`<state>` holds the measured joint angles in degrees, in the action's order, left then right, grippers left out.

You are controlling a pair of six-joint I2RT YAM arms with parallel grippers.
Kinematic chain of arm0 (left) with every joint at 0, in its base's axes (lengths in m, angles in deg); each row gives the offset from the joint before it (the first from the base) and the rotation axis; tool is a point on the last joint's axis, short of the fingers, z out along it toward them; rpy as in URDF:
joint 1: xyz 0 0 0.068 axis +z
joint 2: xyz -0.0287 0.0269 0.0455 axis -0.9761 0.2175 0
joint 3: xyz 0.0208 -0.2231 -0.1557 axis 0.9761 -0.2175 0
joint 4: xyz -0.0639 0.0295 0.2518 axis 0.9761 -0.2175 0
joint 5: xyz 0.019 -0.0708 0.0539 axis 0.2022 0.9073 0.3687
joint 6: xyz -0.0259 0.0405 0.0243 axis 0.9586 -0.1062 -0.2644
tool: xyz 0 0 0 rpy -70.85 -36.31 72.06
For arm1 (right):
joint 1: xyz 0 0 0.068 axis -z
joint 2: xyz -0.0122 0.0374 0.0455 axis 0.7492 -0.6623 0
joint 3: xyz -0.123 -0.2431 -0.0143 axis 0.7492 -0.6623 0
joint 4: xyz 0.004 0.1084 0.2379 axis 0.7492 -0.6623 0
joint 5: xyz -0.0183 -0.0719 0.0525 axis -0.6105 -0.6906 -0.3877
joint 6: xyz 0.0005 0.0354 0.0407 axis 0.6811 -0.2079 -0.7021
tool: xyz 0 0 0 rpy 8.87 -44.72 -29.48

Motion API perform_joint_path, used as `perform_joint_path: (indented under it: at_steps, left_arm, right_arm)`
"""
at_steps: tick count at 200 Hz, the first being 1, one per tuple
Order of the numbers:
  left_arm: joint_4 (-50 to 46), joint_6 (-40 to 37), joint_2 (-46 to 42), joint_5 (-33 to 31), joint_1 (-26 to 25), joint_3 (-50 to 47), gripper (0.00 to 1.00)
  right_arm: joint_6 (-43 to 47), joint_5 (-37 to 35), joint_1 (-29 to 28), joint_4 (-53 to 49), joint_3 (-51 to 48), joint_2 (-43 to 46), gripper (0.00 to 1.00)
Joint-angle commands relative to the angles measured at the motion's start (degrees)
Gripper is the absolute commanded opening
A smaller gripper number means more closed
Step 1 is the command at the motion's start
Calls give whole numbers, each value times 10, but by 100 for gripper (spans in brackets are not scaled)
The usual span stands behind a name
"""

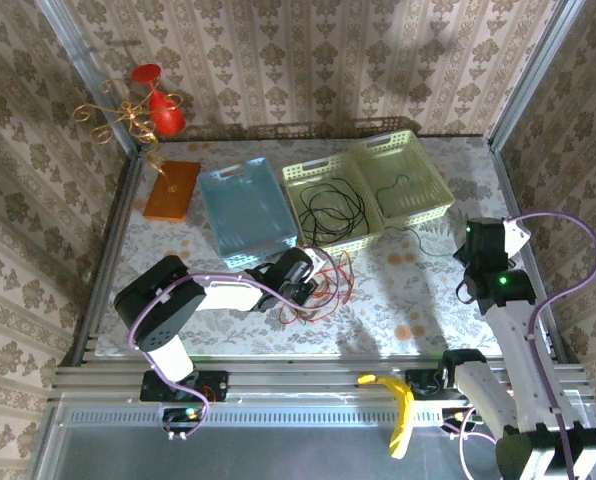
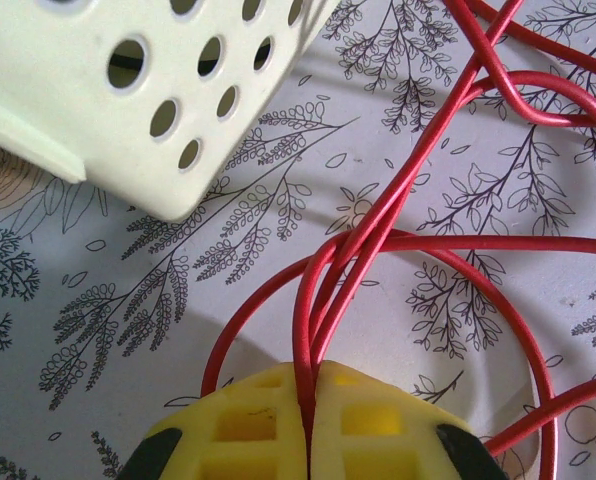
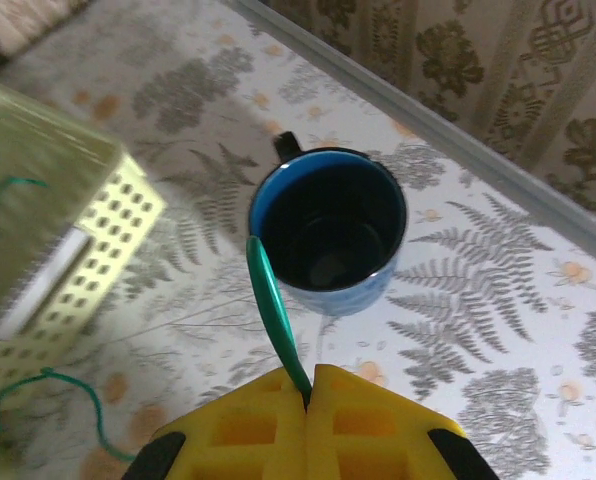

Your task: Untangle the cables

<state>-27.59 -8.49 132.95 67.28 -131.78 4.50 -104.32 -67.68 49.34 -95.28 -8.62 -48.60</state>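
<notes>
Tabletop (image 1: 408, 320) was hemmed by papered walls (image 1: 308, 60) on three sides, with bare cloth between the arm bases and the bins. Blue bin (image 1: 240, 170), middle basket (image 1: 313, 172) and right basket (image 1: 383, 145) sat in a row toward the back.

Left end effector (image 2: 308, 400) was closed tight on the red cable (image 2: 403, 190), just beside the middle basket's corner. Red loops sprawled on the cloth around it.

Right end effector (image 3: 308, 395) was closed on the green cable (image 3: 269, 300), with a blue mug (image 3: 343, 295) just ahead near the right wall. More green strand lay in and beside the right basket.

Black cable (image 1: 333, 208) was coiled inside the middle basket.

Baskets were perforated plastic; cables thin, round, glossy; cloth printed with ferns
</notes>
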Motion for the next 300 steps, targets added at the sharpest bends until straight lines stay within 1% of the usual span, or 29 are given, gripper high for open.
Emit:
perform_joint_path:
  at_steps: [1, 22, 48, 79, 103, 113, 130, 153, 159, 172, 191, 203, 220, 247, 269, 288, 300]
  left_arm:
    - [-36, 6, 16, 0, 1, -17, 0]
    - [-32, 6, 21, 4, 2, -16, 0]
    - [-29, 6, 26, 8, 1, -12, 0]
    - [-27, 3, 30, 10, 2, -7, 0]
    - [-23, 6, 30, 10, 1, -9, 0]
    - [-20, 6, 28, 10, 2, -11, 0]
    - [-18, 7, 27, 11, 1, -14, 0]
    - [-16, 9, 29, 10, 0, -12, 0]
    - [-15, 10, 30, 11, 1, -12, 0]
    - [-17, 10, 29, 12, 0, -10, 0]
    - [-20, 13, 25, 10, -1, -9, 0]
    - [-21, 13, 21, 9, -2, -10, 0]
    - [-25, 14, 17, 9, -3, -12, 0]
    - [-32, 13, 11, 9, -3, -12, 0]
    - [-37, 13, 8, 8, -3, -12, 0]
    - [-39, 13, 7, 8, -3, -10, 0]
    - [-41, 13, 7, 7, -3, -9, 0]
  right_arm:
    - [-47, 18, -13, 9, 8, 22, 0]
    - [-43, -10, -40, -19, 44, 29, 0]
    - [-29, -49, -71, -27, 85, 45, 0]
    - [-5, -93, -79, -40, 135, 35, 0]
    - [19, -135, -79, -40, 151, 33, 0]
    - [29, -138, -79, -27, 146, 36, 0]
    - [19, -130, -80, -5, 135, 35, 0]
    - [-25, -127, -95, 37, 113, 10, 0]
    - [-38, -134, -104, 47, 108, -1, 0]
    - [-65, -173, -134, 63, 105, -33, 0]
    - [-107, -255, -175, 76, 108, -87, 0]
    - [-136, -290, -188, 75, 118, -127, 0]
    - [-165, -316, -194, 80, 132, -184, 0]
    - [-178, -337, -194, 124, 148, -264, 0]
    - [-190, -343, -193, 125, 185, -337, 0]
    - [-187, -327, -189, 122, 225, -413, 0]
    - [-178, -299, -183, 131, 245, -453, 0]
